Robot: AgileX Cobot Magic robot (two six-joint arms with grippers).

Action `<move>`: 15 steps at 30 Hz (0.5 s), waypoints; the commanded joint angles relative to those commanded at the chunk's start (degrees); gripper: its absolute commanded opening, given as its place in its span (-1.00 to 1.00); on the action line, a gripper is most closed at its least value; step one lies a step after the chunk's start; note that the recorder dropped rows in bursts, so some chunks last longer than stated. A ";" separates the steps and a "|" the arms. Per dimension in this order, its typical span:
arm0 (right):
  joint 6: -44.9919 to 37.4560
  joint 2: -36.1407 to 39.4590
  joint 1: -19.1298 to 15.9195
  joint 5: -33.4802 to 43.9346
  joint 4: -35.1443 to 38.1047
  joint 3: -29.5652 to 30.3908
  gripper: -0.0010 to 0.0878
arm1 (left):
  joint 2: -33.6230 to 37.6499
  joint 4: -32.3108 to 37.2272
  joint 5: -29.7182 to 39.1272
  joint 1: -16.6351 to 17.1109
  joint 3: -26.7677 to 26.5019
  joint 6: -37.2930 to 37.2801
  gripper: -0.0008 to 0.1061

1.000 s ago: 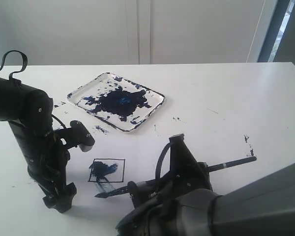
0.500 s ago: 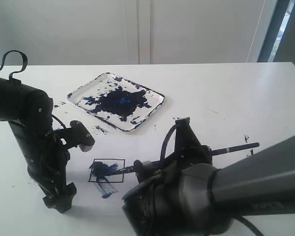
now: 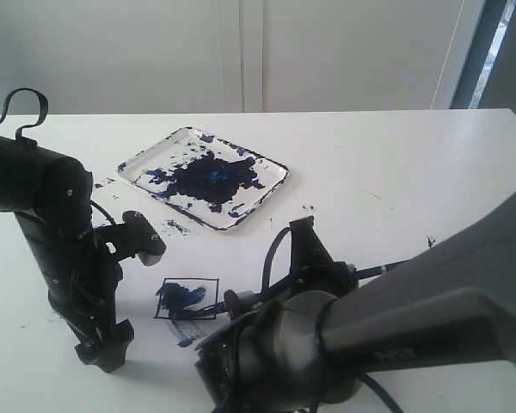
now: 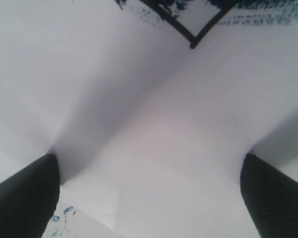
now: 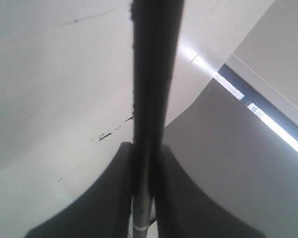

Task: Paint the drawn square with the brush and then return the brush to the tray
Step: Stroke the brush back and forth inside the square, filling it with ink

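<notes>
The tray [image 3: 273, 181] lies on the table [image 3: 396, 163], closer to the edge along the wall [image 3: 241, 52] than any other thing, with one corner turned to that edge. A large blue-black blot [image 3: 208, 176] covers its floor. The square [image 3: 187, 298] sits farther from that edge, between the two arms. Dark blue paint fills the part of it nearest the tray and the left arm [image 3: 60, 224], and the rest is white. A few blue streaks [image 3: 183, 331] run outside its side farthest from the wall.

The right gripper [image 5: 145, 151] is clenched on the brush [image 5: 154, 69]. In the right wrist view its two fingers [image 5: 107, 198] press the black shaft from both sides, and the shaft runs on above the table towards the window [image 5: 258, 114]. In the exterior view the handle sticks out past the right arm [image 3: 344, 335] towards the table's right edge. The bristle end cannot be told apart from the dark gripper just beside the square.

The left gripper [image 4: 148, 161] is spread wide and grasps nothing. Its fingers stand well apart with their tips down at the white surface, and one corner of the square shows just beyond them. The left arm stands upright near the square, on the side away from the right arm.

Small blue specks [image 3: 176, 226] dot the table between tray and square, and more lie towards the right edge.
</notes>
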 joint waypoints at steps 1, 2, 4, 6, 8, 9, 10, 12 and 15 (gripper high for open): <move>0.00 0.00 -0.10 0.00 0.72 0.00 -0.98 | 0.00 0.00 0.00 0.00 0.00 0.00 0.86; 0.00 0.00 -0.25 0.00 1.21 0.00 -0.98 | 0.00 0.00 0.00 0.00 0.00 0.00 0.86; 0.00 0.00 -0.84 0.00 2.76 0.00 -0.98 | 0.00 0.00 0.00 0.00 0.00 0.00 0.86; -0.11 0.00 -1.72 0.00 3.63 0.10 -0.98 | 0.00 0.00 0.00 0.00 0.00 -0.11 0.86; -0.26 0.00 -2.84 0.00 4.37 0.22 -0.98 | 0.00 0.00 0.00 0.00 0.00 -0.11 0.86; -0.26 0.00 -3.35 0.00 4.72 0.22 -0.98 | 0.00 0.00 0.00 0.00 0.00 -0.11 0.86; -0.26 0.00 -3.80 0.00 4.94 0.22 -0.98 | 0.00 0.00 0.00 0.00 0.00 -0.22 0.86; -0.26 0.00 -4.57 0.00 5.17 0.22 -0.98 | 0.00 0.00 0.00 0.00 0.00 -0.22 0.86; -0.26 0.00 -4.69 0.00 4.78 0.22 -0.98 | 0.00 0.00 0.00 0.00 0.00 -0.22 0.86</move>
